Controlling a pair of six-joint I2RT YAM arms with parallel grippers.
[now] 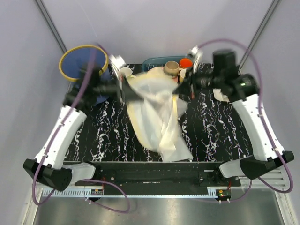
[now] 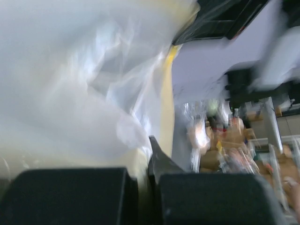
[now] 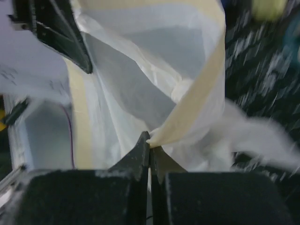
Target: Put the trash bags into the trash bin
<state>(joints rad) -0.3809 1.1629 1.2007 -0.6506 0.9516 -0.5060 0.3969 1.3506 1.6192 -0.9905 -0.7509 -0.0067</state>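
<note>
Plastic spread wide: left gripper [image 2: 151,149] and right gripper [image 3: 149,140] each clamp the large trash bag [image 1: 157,117] near the trash bin [image 1: 70,55].

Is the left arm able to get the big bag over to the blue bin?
Probably yes. The trash bin sits right beside the left gripper with nothing between them. But the right gripper also pinches the trash bag, so it may hold the bag back.
</note>
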